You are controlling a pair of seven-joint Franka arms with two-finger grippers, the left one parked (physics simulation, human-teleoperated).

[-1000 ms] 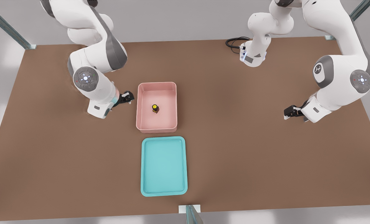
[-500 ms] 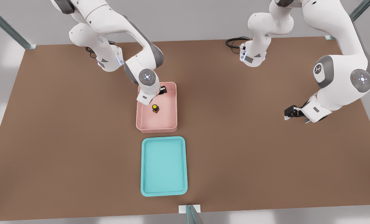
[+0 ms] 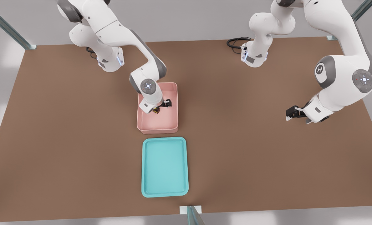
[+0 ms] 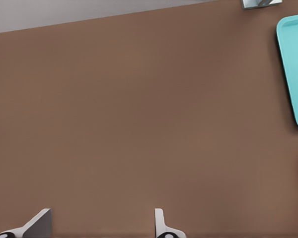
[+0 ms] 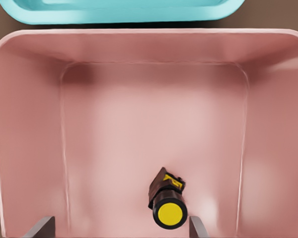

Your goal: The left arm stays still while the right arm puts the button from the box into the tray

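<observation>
Brown flat tabletop [image 3: 63,140] bearing a pale pink tall-walled plastic box [image 3: 172,125] and, just beside it, a shallow teal rectangular tray [image 3: 165,193].

I saw a plain brown tabletop [image 3: 251,162] filling most of the front view, with a pale grey floor [image 3: 186,25] beyond its far edge. A black cable [image 3: 234,42] lay looped near the far edge. Grey-green metal frame struts stood at the far corners [image 3: 7,28] and at the middle of the near edge [image 3: 192,215], the latter on a white bracket [image 3: 184,209].
</observation>
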